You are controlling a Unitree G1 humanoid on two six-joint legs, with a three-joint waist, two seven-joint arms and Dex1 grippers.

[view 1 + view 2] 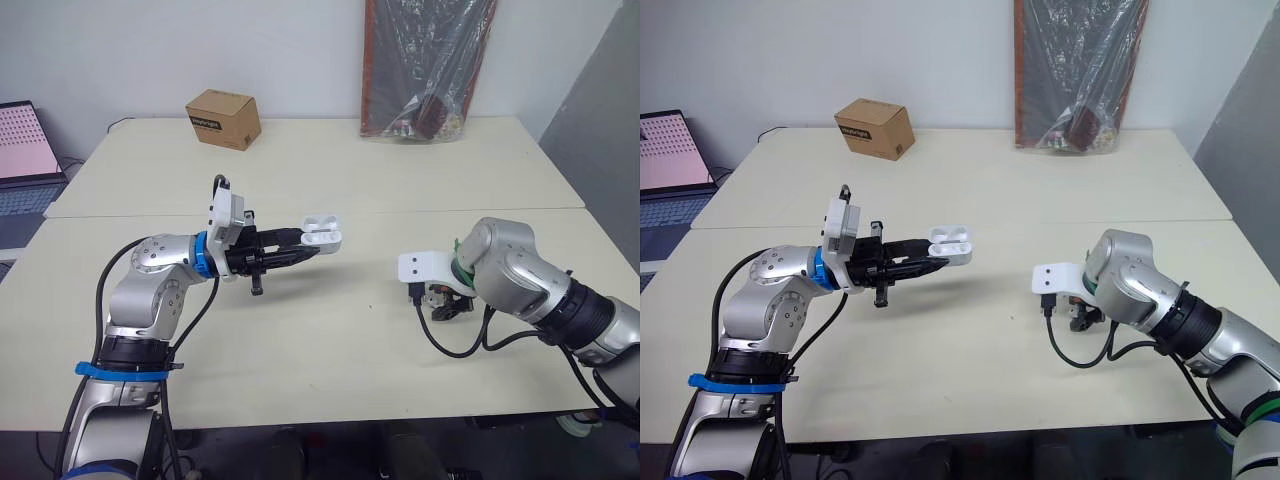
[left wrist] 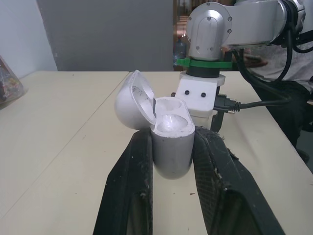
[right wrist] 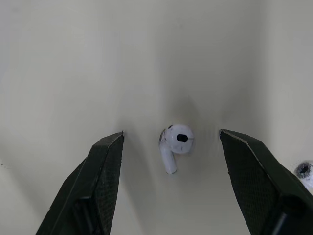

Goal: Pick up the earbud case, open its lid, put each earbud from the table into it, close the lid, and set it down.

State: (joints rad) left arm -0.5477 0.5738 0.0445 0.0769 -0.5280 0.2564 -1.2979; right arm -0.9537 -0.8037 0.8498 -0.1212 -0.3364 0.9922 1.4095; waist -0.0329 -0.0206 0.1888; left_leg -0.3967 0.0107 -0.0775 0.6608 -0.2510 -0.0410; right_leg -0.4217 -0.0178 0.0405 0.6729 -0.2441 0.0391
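Black fingers (image 3: 98, 176) of the right claw (image 3: 171, 133) stand spread wide either side of an earbud (image 3: 175, 141) lying on the table (image 3: 58, 58); closing off-centre could flick it away. The left claw (image 1: 300, 246) clamps the case (image 1: 322, 231), lid (image 2: 132, 98) open, in the air, with bare table between the arms and both clear of the edges
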